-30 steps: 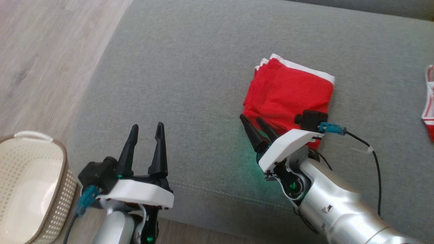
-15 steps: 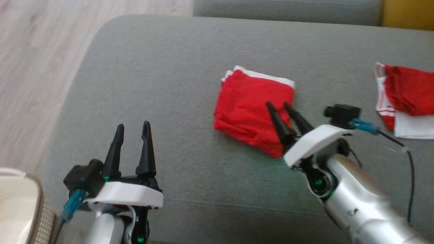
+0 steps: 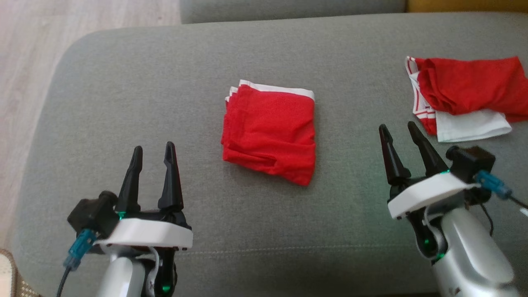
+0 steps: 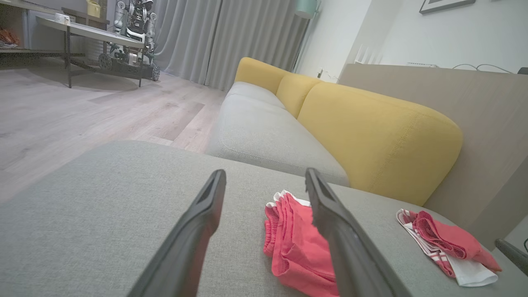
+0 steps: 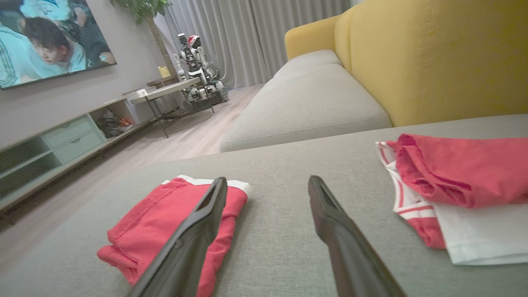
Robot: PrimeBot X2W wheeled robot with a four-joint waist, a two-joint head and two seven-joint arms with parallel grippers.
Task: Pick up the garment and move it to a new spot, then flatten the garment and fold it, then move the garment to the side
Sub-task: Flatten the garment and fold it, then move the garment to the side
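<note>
A folded red garment with a white waistband edge lies flat in the middle of the grey cushion. It also shows in the left wrist view and the right wrist view. A second red and white garment lies crumpled at the far right, also in the wrist views. My left gripper hovers open, near and left of the folded one. My right gripper is open between the two garments, touching neither.
Wooden floor runs along the cushion's left edge, and a basket's corner peeks in at the lower left. A yellow backrest and another grey seat stand beyond the cushion. A low cabinet lines the far wall.
The head camera has swung right, bringing the crumpled garment into view. My right gripper has drawn off the folded garment to its right. The left gripper has moved a little nearer the folded garment.
</note>
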